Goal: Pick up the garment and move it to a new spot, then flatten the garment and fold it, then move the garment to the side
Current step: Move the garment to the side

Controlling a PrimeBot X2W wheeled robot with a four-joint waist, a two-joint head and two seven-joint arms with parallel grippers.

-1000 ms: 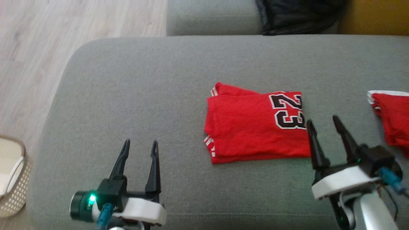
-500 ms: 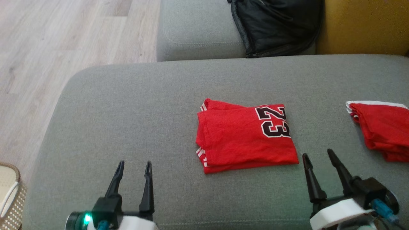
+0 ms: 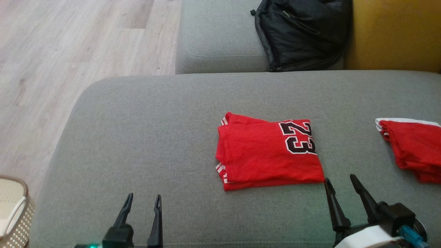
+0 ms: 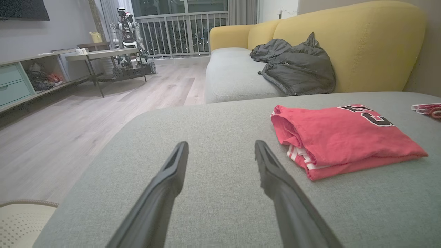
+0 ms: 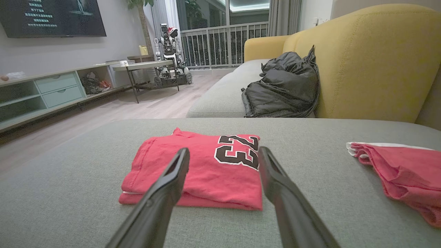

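Head view: folded garment (image 3: pixel 265 156) on sofa (image 3: pixel 137 144)

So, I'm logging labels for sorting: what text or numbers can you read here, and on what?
"23": black figures edged in white, on the folded red jersey.
TV: several lines of white text on the screen, too small to read.
Other red garment: no text visible.

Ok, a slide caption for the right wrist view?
Open right gripper poised before a folded red number 23 jersey on the grey sofa cushion.
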